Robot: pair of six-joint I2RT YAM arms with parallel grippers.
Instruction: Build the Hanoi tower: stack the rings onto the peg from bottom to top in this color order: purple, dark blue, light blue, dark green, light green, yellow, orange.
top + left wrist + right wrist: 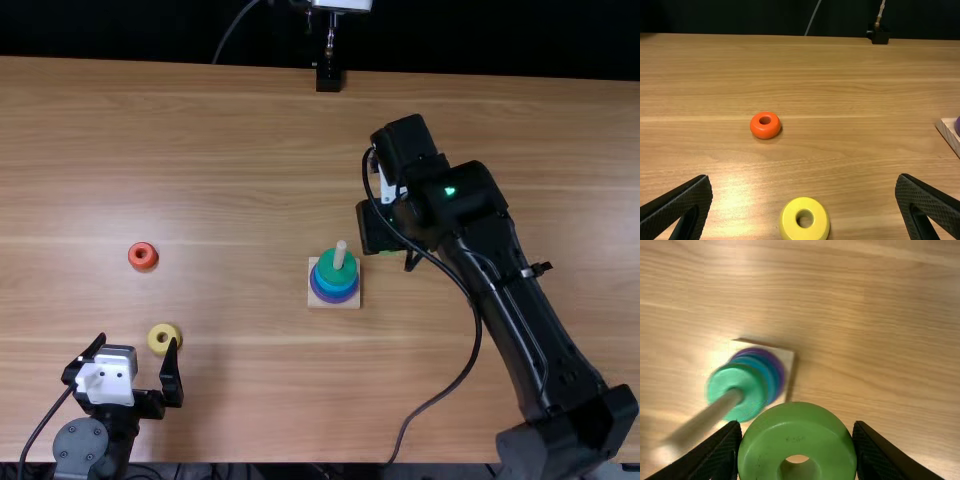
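Looming closest in the top view, the right arm (510, 310) has its gripper (376, 228) beside the peg (341, 256), stacked with purple (335, 299), blue (337, 287) and dark green (328, 269) rings. Over in the left wrist view, the left gripper (137, 342) stands wide apart, empty, near the yellow ring (788, 220), the orange ring (758, 130) beyond. Right wrist view: fingers (720, 455) pinch the light green ring (799, 427).

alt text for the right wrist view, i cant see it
Right tool holding a light green ring. Beyond it, a peg on a wooden base carries a dark green ring over blue and purple rings, on a light brown table.
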